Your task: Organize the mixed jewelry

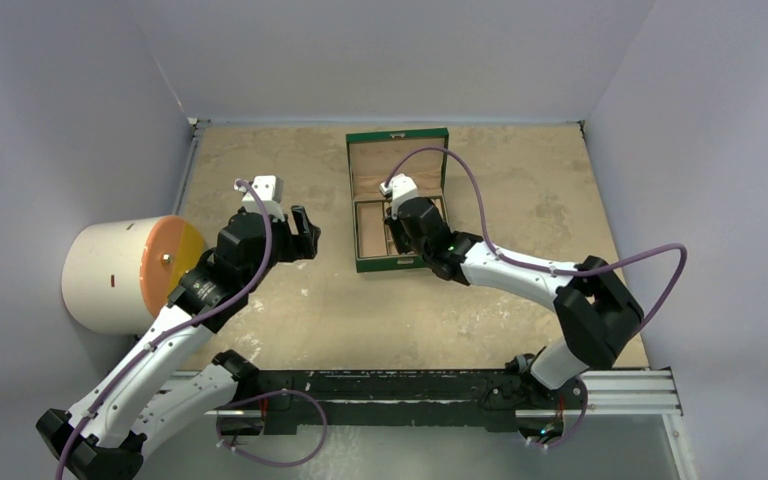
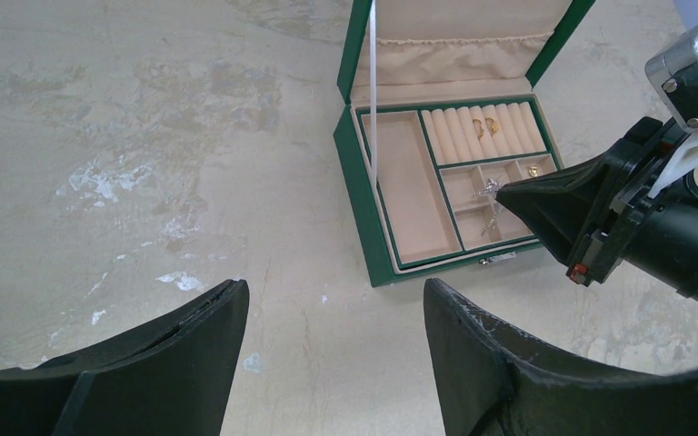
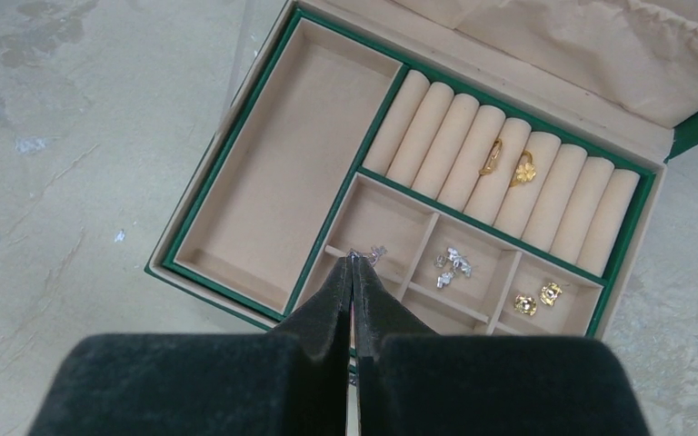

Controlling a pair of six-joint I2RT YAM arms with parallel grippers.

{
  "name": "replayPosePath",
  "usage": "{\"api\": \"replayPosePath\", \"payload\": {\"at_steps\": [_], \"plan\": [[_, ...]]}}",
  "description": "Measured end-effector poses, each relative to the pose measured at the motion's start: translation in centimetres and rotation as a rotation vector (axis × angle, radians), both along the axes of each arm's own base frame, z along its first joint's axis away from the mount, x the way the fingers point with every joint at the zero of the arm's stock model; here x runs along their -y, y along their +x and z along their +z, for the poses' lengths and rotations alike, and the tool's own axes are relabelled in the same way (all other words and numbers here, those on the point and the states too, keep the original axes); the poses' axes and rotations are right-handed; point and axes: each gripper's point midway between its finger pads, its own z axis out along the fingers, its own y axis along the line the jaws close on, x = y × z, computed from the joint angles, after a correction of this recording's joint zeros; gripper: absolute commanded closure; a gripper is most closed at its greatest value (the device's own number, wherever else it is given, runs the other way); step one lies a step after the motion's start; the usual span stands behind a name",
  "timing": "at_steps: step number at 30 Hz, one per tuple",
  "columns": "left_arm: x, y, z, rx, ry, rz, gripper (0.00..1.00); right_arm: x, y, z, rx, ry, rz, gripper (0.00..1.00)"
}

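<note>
right fingers (image 3: 327, 313) pressed together beside a silver piece (image 3: 377, 253) in green box (image 2: 360, 200); left fingers (image 2: 195, 341) wide above table (image 2: 145, 136).

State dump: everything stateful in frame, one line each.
Green box, open, lid up.
Left gripper, open, empty.
Right gripper, shut, tips at a silver piece in the left small compartment; grip unclear.
Gold rings, two seated in the ring rolls.
Silver cluster, loose in the middle small compartment.
Gold studs, loose in the right small compartment.
Long compartment, empty.
</note>
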Motion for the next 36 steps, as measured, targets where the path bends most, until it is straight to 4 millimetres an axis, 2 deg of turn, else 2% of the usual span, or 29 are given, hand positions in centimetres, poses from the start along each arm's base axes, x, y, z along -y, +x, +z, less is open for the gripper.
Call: {"api": "replayPosePath", "payload": {"at_steps": [11,17,25,33,36], "plan": [[0.0,0.0,0.0,0.000,0.000,0.000,0.30,0.7,-1.5,-2.9,-0.066,-0.008,0.004,1.00],[0.0,0.0,0.0,0.000,0.000,0.000,0.30,0.9,-2.0,-3.7,-0.090,-0.003,-0.001,1.00],[0.0,0.0,0.0,0.000,0.000,0.002,0.30,0.9,-2.4,-3.8,-0.101,0.017,-0.003,1.00],[0.0,0.0,0.0,0.000,0.000,0.001,0.30,1.0,-2.6,-2.8,-0.092,0.047,-0.008,1.00],[0.0,0.0,0.0,0.000,0.000,0.001,0.30,1.0,-2.6,-2.8,-0.096,0.051,-0.012,0.93]]}}
